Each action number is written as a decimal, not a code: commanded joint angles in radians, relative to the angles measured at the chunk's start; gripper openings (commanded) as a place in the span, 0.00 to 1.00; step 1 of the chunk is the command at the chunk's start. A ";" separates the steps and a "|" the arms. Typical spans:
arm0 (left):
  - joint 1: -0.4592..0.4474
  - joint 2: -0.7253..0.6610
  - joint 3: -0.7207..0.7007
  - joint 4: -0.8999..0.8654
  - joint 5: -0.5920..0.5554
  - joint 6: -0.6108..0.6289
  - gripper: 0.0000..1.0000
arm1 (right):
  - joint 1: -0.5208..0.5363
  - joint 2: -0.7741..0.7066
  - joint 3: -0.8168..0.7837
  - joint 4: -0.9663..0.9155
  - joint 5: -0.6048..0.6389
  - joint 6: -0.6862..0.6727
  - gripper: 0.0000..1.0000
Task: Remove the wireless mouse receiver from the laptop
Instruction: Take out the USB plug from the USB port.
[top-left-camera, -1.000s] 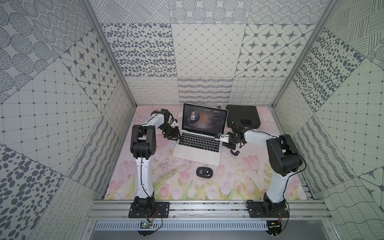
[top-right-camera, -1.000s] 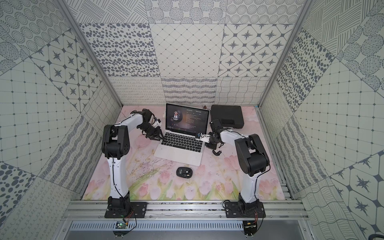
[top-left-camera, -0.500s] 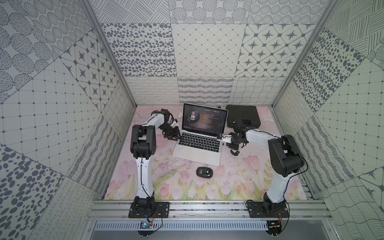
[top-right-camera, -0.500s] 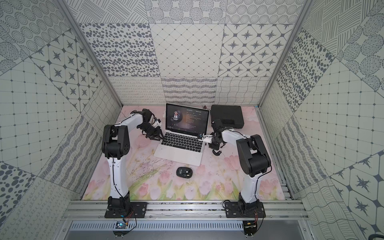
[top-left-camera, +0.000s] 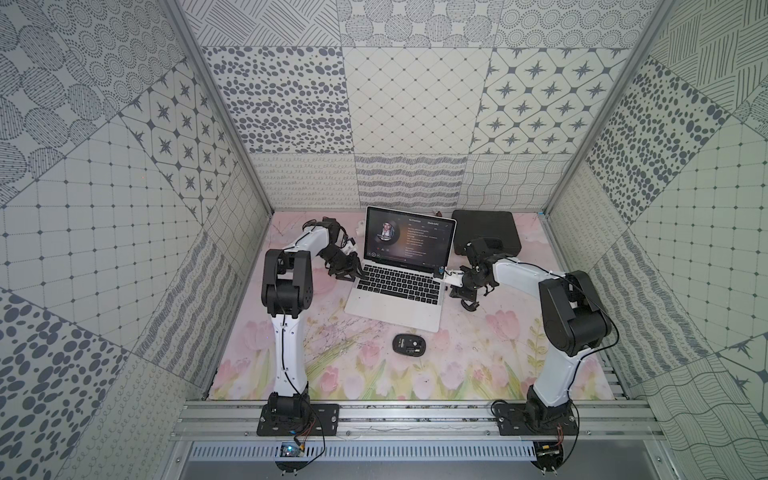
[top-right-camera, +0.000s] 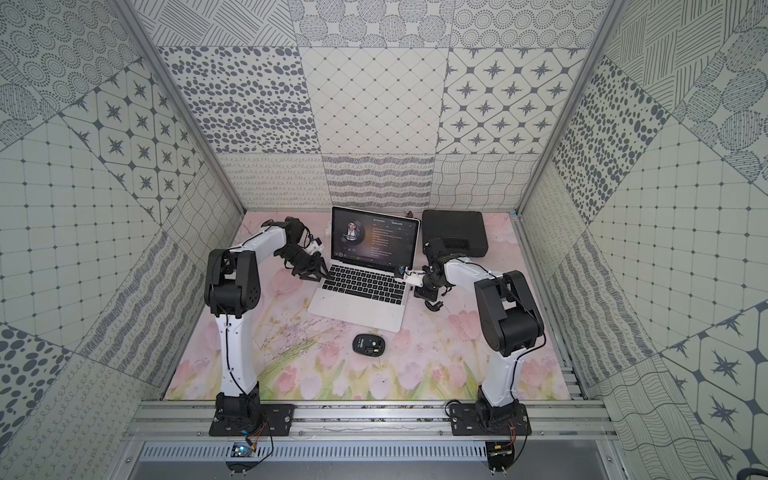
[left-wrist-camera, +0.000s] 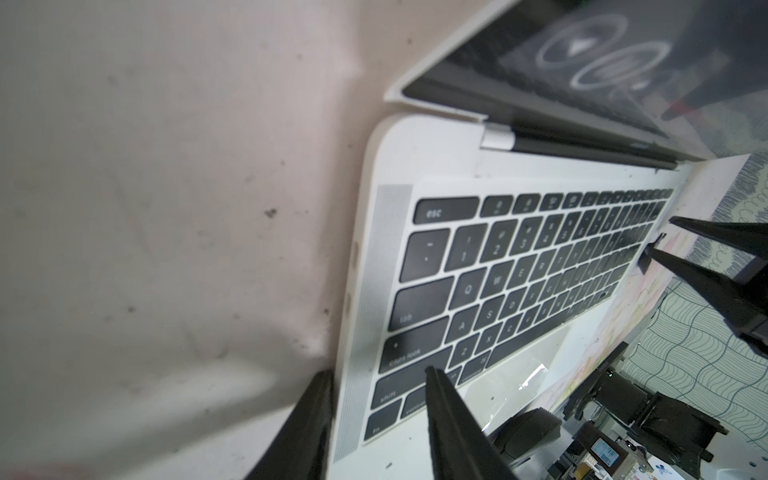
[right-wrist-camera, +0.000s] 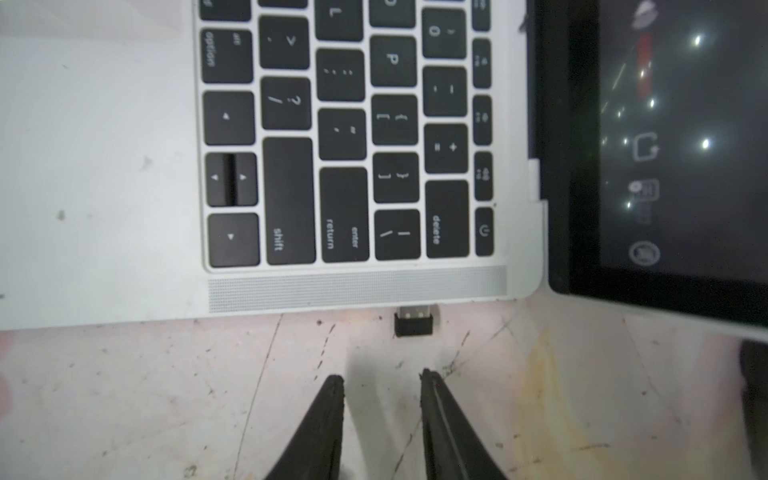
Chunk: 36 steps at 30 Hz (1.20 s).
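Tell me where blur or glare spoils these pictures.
Right wrist view: wireless mouse receiver fairly sharp, bright specks of glare on the laptop screen. Left wrist view: screen icons smeared, far keys soft. Both top views: evenly lit, sharp.

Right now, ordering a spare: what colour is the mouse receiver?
The wireless mouse receiver is black with a silver plug; clearest in the right wrist view.
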 joint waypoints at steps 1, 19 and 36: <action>-0.008 0.026 -0.011 -0.027 -0.113 -0.006 0.42 | 0.009 0.041 0.038 0.009 -0.030 0.018 0.39; -0.008 0.036 -0.010 -0.027 -0.116 -0.002 0.41 | 0.014 0.121 0.088 0.014 0.024 0.039 0.40; -0.008 0.040 -0.008 -0.031 -0.120 0.004 0.41 | 0.013 0.182 0.167 -0.083 0.061 0.044 0.42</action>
